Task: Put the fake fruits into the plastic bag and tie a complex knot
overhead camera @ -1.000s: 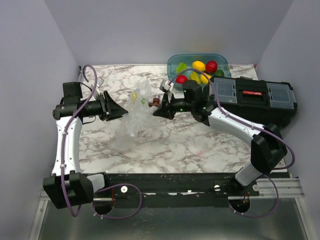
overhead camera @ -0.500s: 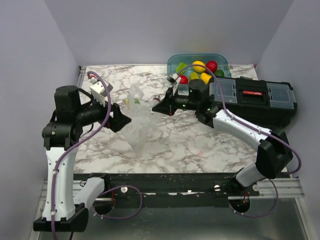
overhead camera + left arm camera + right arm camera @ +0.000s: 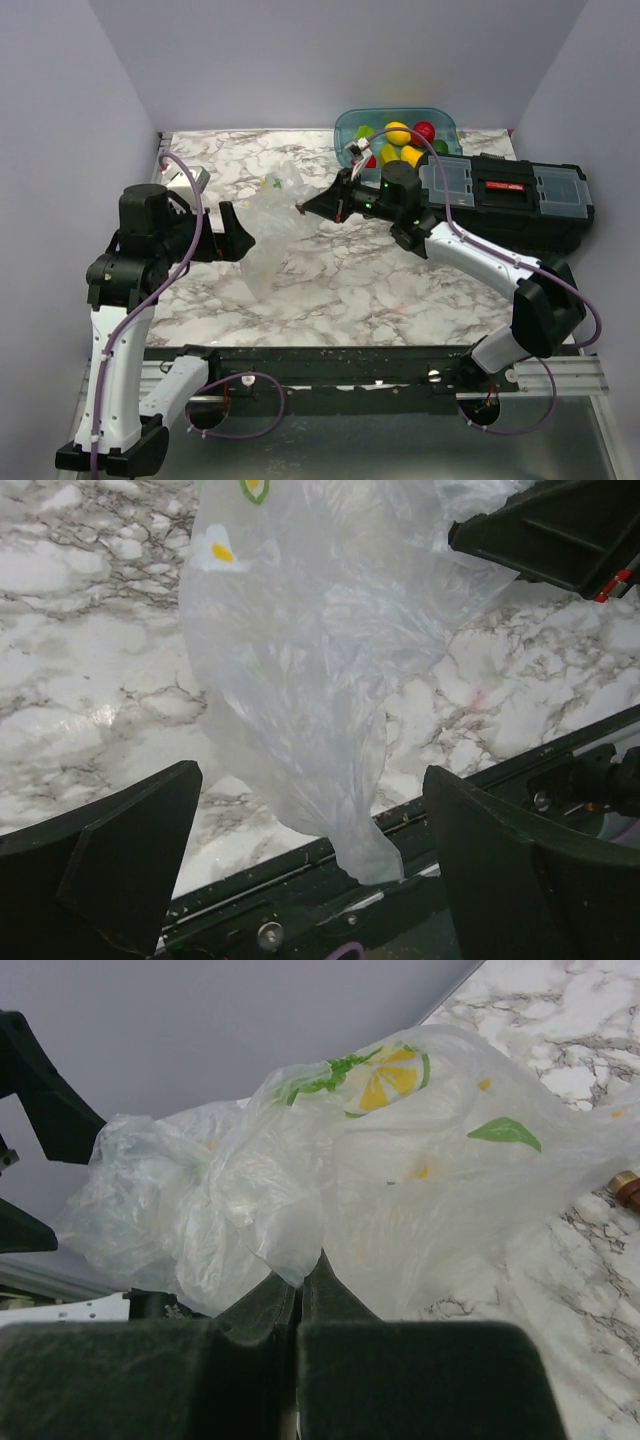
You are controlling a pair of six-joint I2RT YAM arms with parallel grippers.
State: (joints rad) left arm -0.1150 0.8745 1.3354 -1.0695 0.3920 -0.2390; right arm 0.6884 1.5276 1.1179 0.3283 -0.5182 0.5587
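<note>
The plastic bag, clear film with lemon and leaf prints, hangs crumpled over the marble table. My right gripper is shut on a fold of its film; in the right wrist view the jaws pinch the bag at their tips. My left gripper stands open just left of the bag. In the left wrist view its fingers flank the bag's hanging lower end without touching. The fake fruits, yellow, red and green, lie in the teal tub. The knot is out of view.
A black toolbox lies along the right side behind my right arm. The tub stands at the back, just behind the toolbox. A small brown object lies on the table beside the bag. Grey walls close in the table.
My left gripper opened and let go of the bag while the left arm rose and drew back. The right gripper kept its hold, and the bag now hangs from it alone.
</note>
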